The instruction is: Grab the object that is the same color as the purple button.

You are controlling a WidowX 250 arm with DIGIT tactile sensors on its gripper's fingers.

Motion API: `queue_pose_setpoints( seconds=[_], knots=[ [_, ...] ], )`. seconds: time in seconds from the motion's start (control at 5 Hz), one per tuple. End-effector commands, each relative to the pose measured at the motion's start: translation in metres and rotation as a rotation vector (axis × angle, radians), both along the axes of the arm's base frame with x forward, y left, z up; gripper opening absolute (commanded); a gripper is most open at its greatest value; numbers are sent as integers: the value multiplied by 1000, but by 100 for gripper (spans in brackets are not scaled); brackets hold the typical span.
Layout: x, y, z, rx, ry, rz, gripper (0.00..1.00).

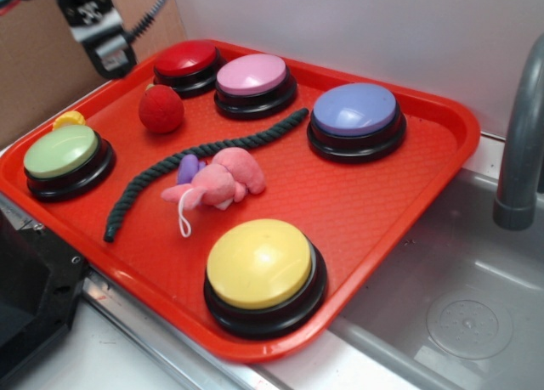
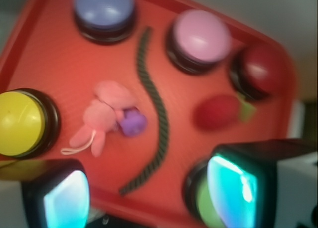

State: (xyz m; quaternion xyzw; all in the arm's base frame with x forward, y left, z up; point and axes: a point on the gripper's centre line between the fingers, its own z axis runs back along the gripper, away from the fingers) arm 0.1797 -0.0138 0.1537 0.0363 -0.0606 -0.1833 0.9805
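Note:
The small lavender-purple lump [image 1: 189, 168] lies mid-tray, touching the left side of the pink plush toy [image 1: 223, 179]. In the wrist view the lump [image 2: 132, 122] sits right of the plush [image 2: 106, 114]. The purple button [image 1: 354, 110] stands at the tray's back right; in the wrist view it [image 2: 104, 8] is at top left. My gripper [image 1: 111, 52] hangs high above the tray's back left corner, far from the lump. In the wrist view the gripper [image 2: 149, 190] is open and empty, its fingers [image 2: 231, 186] wide apart.
On the red tray [image 1: 399, 203] stand a yellow button [image 1: 259, 264], a green button [image 1: 61, 152], a red button [image 1: 186, 60] and a pink-topped button [image 1: 252, 76]. A red fuzzy ball [image 1: 161, 109] and a dark rope [image 1: 204, 152] lie between them. A grey faucet [image 1: 518, 144] and sink are at right.

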Motion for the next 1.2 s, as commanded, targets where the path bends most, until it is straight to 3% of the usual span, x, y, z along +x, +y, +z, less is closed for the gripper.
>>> queue_pose_setpoints(
  seconds=[0.0,0.4,0.6,1.0],
  knots=[
    [18,-1,-40,9,0,-126,100],
    [22,-8,-78,30,120,-110,100],
    [25,-16,-91,68,166,-94,100],
    [31,-28,-116,141,218,-84,100]
  ],
)
